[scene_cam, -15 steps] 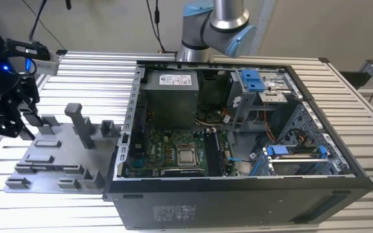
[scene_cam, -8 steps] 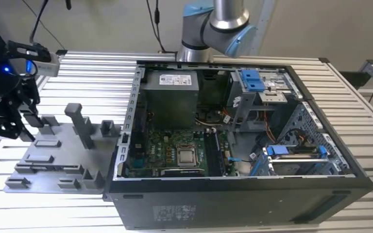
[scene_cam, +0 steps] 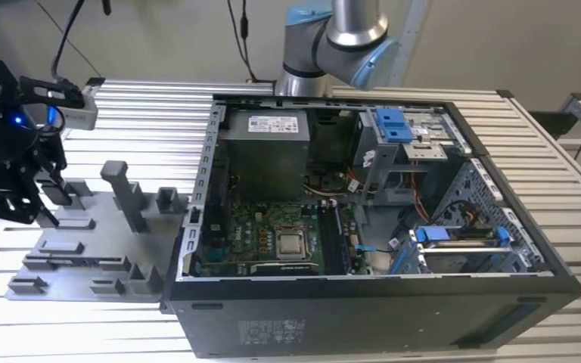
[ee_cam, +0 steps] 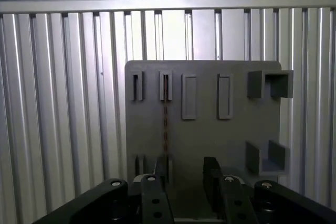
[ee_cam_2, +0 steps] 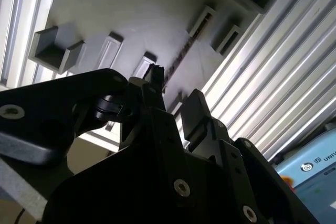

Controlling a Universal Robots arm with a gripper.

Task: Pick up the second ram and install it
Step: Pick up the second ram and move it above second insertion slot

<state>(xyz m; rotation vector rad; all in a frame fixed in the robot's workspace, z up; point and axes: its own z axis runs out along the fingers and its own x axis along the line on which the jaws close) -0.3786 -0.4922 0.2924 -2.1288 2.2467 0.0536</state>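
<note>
Black hand (ee_cam: 186, 166) is open; thin dark ram stick (ee_cam: 165, 119) lies lengthwise off one fingertip (ee_cam: 161, 169), in grey plastic tray (scene_cam: 88, 261) at 4 o'clock, exterior view.

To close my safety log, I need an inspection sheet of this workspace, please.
Surface: ribbed metal table carries a grey holder tray and an open computer case.
Job's things: second ram stands on edge in a tray slot.
Clutter: nothing seen.
End effector: open, over the tray by the ram.
Cables: dark leads hang beside the arm; wires lie inside the case.
Surroundings: pale wall behind.
</note>
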